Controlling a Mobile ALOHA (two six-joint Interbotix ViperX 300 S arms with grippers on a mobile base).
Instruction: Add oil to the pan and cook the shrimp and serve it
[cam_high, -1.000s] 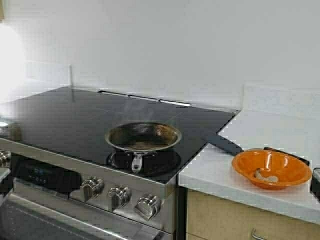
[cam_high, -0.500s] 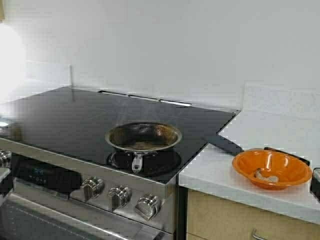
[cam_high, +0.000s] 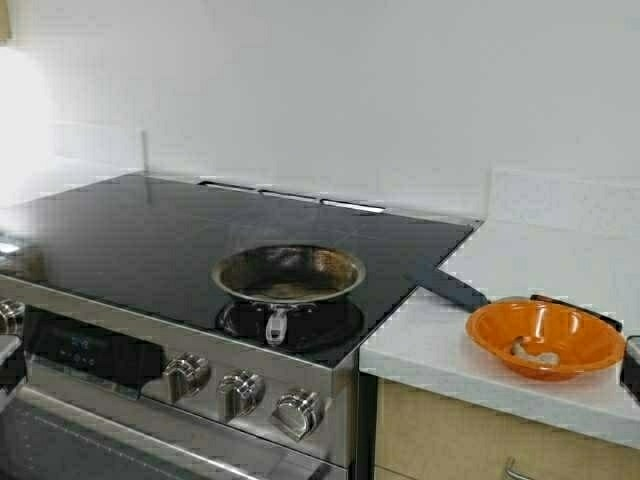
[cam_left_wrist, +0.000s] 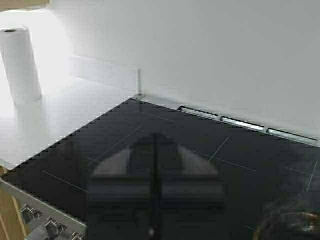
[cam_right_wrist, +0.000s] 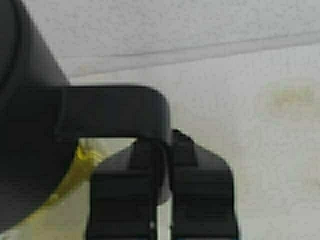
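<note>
Right gripper (cam_right_wrist: 161, 200), right wrist view: fingers are pinching the black handle (cam_right_wrist: 112, 110) of the oil jug (cam_right_wrist: 30, 125); yellow-green oil (cam_right_wrist: 82, 157) is showing just beside the fingers, pale tabletop (cam_right_wrist: 260, 100) underneath. Judging the oil step as in progress: jug grasped, nothing poured yet as far as I can tell.

Left wrist view: left gripper (cam_left_wrist: 155, 195) is hovering over the black cooktop (cam_left_wrist: 200, 145), fingers pressed together, holding nothing. Paper towel roll (cam_left_wrist: 20, 65) is standing well apart on the counter.

High view: neither arm is showing. Pan (cam_high: 288, 275) is sitting on the front burner, brown-stained inside, no shrimp in it. Shrimp (cam_high: 533, 352) is lying in the orange bowl (cam_high: 545, 338) on the tabletop (cam_high: 440, 340), beside the stove. A dark utensil (cam_high: 450, 287) is lying between pan and bowl. Remaining: oiling, cooking, serving.
</note>
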